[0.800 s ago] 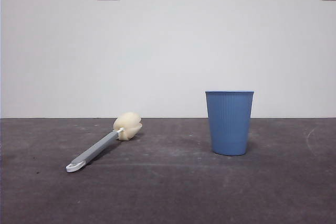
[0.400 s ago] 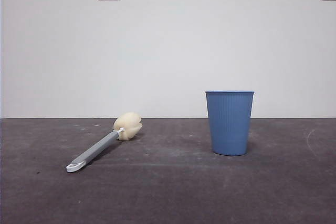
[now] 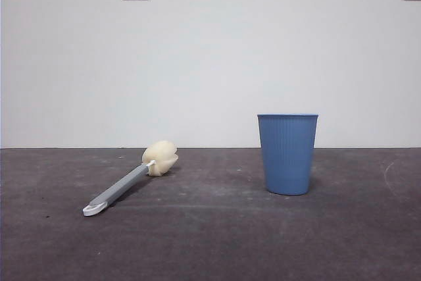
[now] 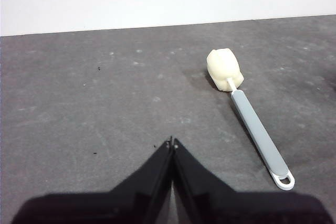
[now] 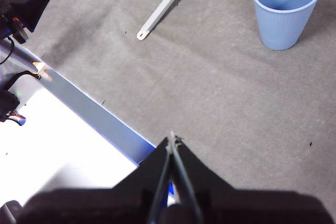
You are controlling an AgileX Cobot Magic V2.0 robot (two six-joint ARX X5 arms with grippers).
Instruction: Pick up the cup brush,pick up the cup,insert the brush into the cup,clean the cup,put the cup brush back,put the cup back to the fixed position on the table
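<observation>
- The cup brush (image 3: pixel 129 179) lies flat on the counter (image 3: pixel 210 241), its cream sponge head toward the wall and its white looped end toward the front edge.
- The cup (image 3: pixel 287 153) stands upright on the counter, mouth up, well apart from the brush.
- The left gripper (image 4: pixel 172 142) hangs above bare counter with its fingers pressed together, holding nothing; the brush (image 4: pixel 247 114) lies off to one side of the fingers, not touching them.
- The right gripper (image 5: pixel 171 139) sits high near the counter's edge, its fingers closed on nothing; the cup (image 5: pixel 286 9) and the brush's handle (image 5: pixel 165 3) lie well ahead of it.
</observation>
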